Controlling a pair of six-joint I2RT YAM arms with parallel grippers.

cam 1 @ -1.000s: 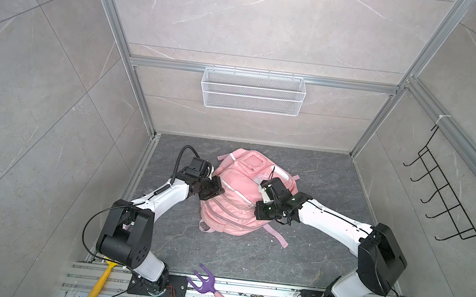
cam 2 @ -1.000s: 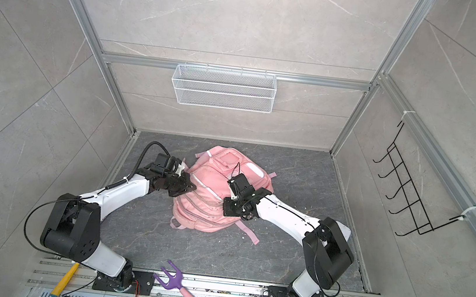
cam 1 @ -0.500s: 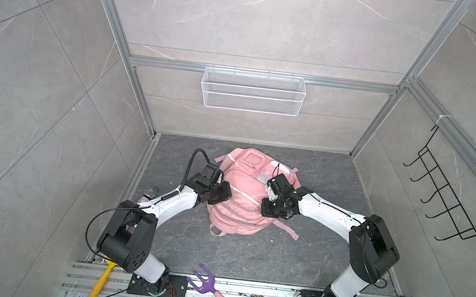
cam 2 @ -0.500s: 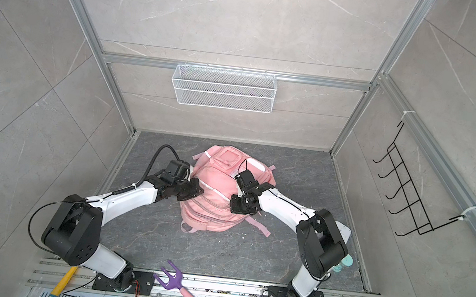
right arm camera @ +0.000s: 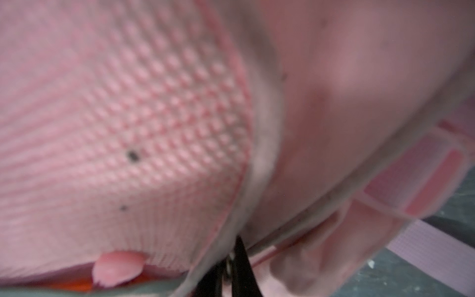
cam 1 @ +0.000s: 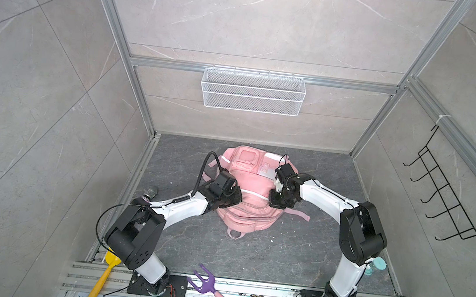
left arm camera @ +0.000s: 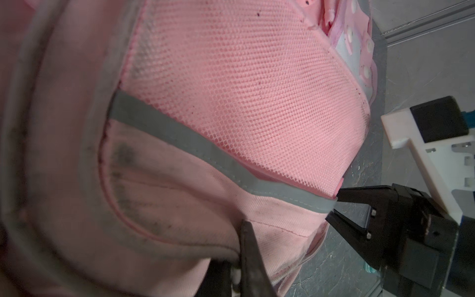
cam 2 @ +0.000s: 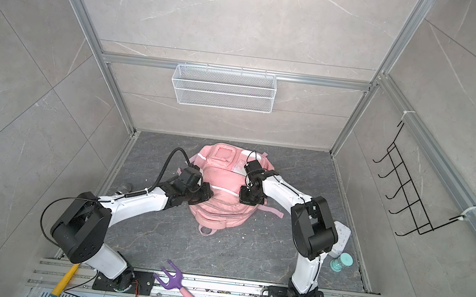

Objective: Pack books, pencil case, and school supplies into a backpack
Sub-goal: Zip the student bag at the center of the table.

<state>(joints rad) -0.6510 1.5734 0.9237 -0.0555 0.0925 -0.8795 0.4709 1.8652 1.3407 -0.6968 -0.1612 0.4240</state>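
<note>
Pinching the backpack (cam 1: 249, 214) at 2 opposite side edges, we have left gripper (cam 1: 237, 198) and right gripper (cam 1: 273, 203) clamped on its fabric; bare floor (cam 1: 295, 253) surrounds it.

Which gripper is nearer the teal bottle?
Right. The right gripper pinches the backpack on the side toward the teal bottle; the left gripper pinches the opposite side.

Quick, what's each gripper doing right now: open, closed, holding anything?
Left gripper: closed, pinching the backpack fabric.
Right gripper: closed, pinching the backpack's edge.
</note>
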